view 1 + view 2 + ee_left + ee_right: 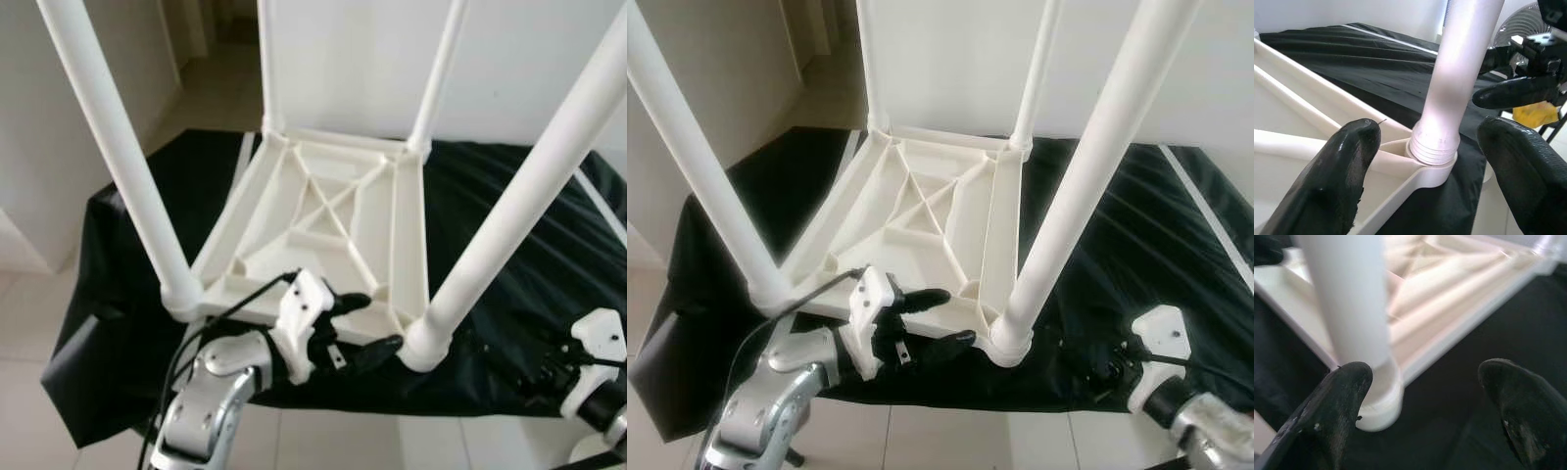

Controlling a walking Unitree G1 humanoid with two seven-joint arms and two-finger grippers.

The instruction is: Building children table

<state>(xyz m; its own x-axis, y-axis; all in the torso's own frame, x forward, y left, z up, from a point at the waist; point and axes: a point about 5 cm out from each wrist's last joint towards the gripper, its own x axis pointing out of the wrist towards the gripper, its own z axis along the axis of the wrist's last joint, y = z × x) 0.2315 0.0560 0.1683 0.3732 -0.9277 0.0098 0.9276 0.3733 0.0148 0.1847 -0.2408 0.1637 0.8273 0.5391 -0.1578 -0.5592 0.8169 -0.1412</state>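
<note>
Left eye view: white children's table [328, 220] upside down on a black cloth [509, 245], four white legs standing up from its corners. Left gripper [367, 323] at the table's near edge, fingers spread, one above the rim and one below, just beside the near right leg [519, 206] — gripping nothing. Right gripper [549, 377] over the cloth, off to the right of that same leg, apart from it.

Right eye view: same scene; near left leg [696, 166] rising from the table's near left corner, two far legs upright at the back corners by a white wall [950, 59].

Left wrist view: two black fingertips [1339, 171] wide apart, the threaded base of the near right leg seated in its corner socket [1432, 164] between them, untouched. Beyond the leg, the right gripper's black finger, and a fan [1523, 19] further back.

Right wrist view: fingers [1334, 401] wide open and empty, the near right leg's base just past one fingertip, the table's ribbed underside behind it.
</note>
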